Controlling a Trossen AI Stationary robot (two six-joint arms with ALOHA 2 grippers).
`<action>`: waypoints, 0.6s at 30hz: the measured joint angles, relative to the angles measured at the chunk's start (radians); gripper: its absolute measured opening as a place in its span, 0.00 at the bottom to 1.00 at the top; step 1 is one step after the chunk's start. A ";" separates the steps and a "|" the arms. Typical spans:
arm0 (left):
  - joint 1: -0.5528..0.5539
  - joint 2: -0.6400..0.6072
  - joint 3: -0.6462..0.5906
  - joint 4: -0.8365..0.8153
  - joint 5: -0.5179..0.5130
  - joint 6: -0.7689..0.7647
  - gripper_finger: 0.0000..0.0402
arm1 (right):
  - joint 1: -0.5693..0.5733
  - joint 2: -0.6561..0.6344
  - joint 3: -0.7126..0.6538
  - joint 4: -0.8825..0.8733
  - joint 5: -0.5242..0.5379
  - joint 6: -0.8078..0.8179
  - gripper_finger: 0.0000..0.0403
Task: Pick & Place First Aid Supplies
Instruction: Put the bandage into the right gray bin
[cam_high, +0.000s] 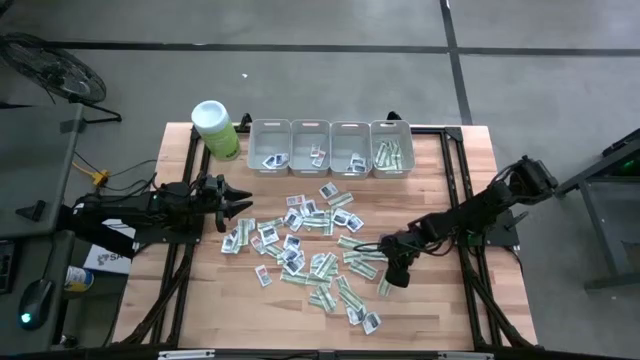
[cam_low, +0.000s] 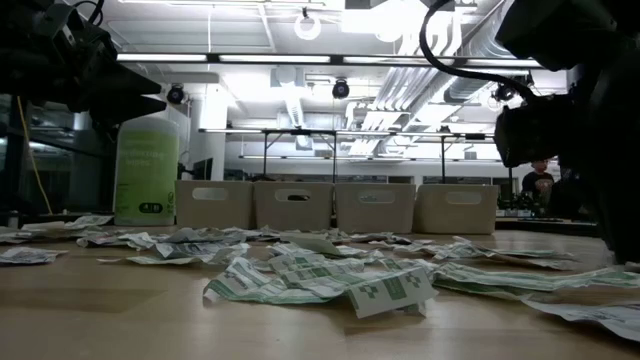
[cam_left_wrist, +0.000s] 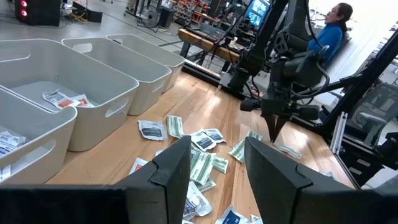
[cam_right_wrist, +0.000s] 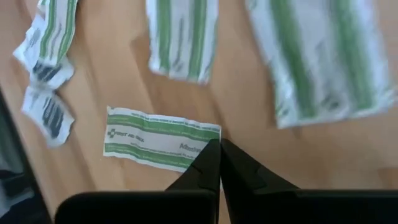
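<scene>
The first aid supplies (cam_high: 310, 245) lie scattered flat over the middle of the wooden table, white squarish packets mixed with green-and-white strips. My right gripper (cam_high: 392, 280) points steeply down at the pile's right side, shut at the end of one green-and-white strip (cam_right_wrist: 158, 138) that lies flat on the wood. My left gripper (cam_high: 245, 207) hangs level and open at the table's left, above the packets, touching nothing. My right gripper has its two fingertips (cam_right_wrist: 211, 158) closed together at one short end of the green-and-white strip (cam_right_wrist: 208, 138), coming slanting from above. The tips cover that end's corner, so whether paper sits between them I cannot tell. The strip lies flat on the table.
Several grey bins (cam_high: 330, 147) stand in a row at the far edge, each with a few packets or strips inside. A lime-green canister (cam_high: 215, 128) with a white lid stands left of them. More strips (cam_right_wrist: 323, 62) lie close around my right gripper. A person (cam_left_wrist: 333, 28) sits beyond the table.
</scene>
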 joint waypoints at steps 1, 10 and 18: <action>0.000 0.000 0.000 0.000 0.000 0.000 0.37 | 0.002 -0.009 -0.001 -0.003 -0.010 0.007 0.00; 0.000 0.000 0.000 0.000 0.000 0.000 0.37 | 0.002 -0.148 -0.001 -0.088 0.033 0.024 0.00; 0.000 0.000 0.000 0.000 0.000 0.000 0.37 | -0.001 -0.281 0.000 -0.155 0.125 0.014 0.00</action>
